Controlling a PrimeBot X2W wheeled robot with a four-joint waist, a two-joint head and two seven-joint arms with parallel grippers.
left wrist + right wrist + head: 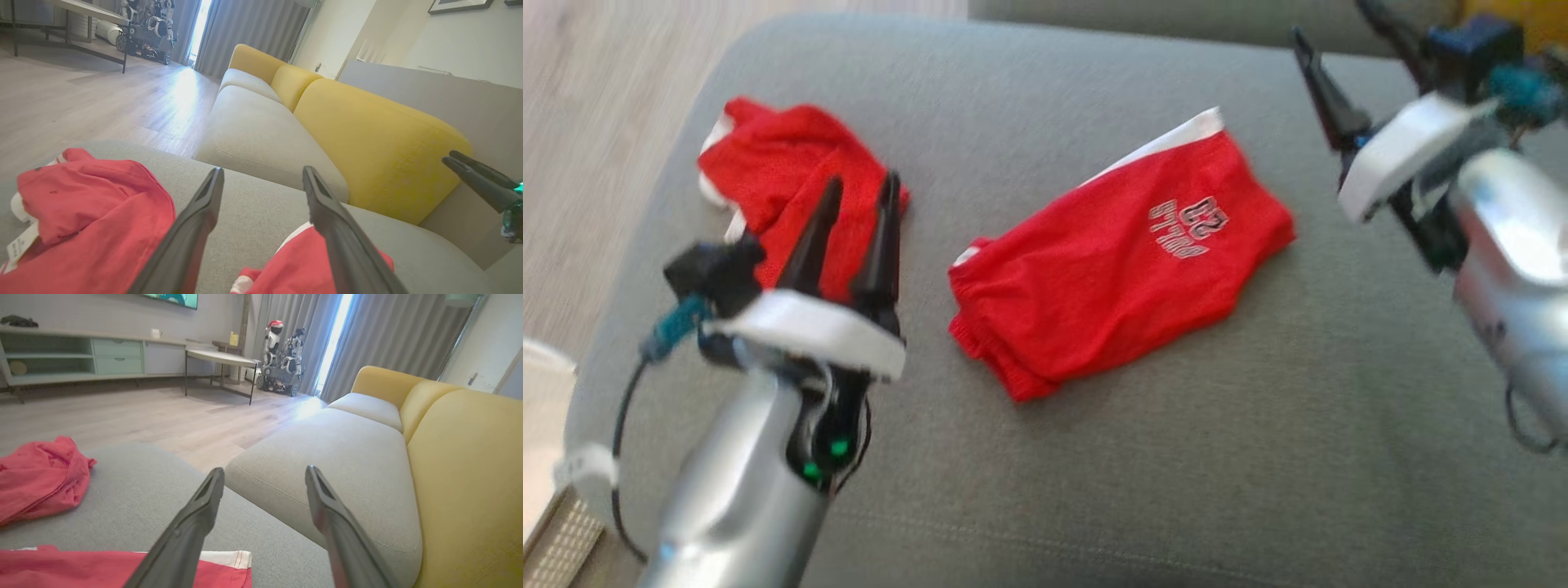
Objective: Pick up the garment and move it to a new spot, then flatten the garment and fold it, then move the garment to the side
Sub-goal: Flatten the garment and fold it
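The garment (1119, 261), a folded red jersey with an upside-down "BULLS 23" print and a white edge at its far side, lies in the middle of the grey cushion (1258, 408). It also shows low in the left wrist view (298, 261) and the right wrist view (81, 567). My left gripper (863, 181) (263, 169) is open and empty, hovering left of the garment. My right gripper (1331, 20) (264, 469) is open and empty, raised beyond the garment's far right corner.
A crumpled plain red bundle (784, 196) (81, 212) (41, 477) with white trim and a label lies at the cushion's far left, under my left fingers. Beyond are a pale grey seat (339, 449), yellow backrests (367, 139) and wood floor (596, 122).
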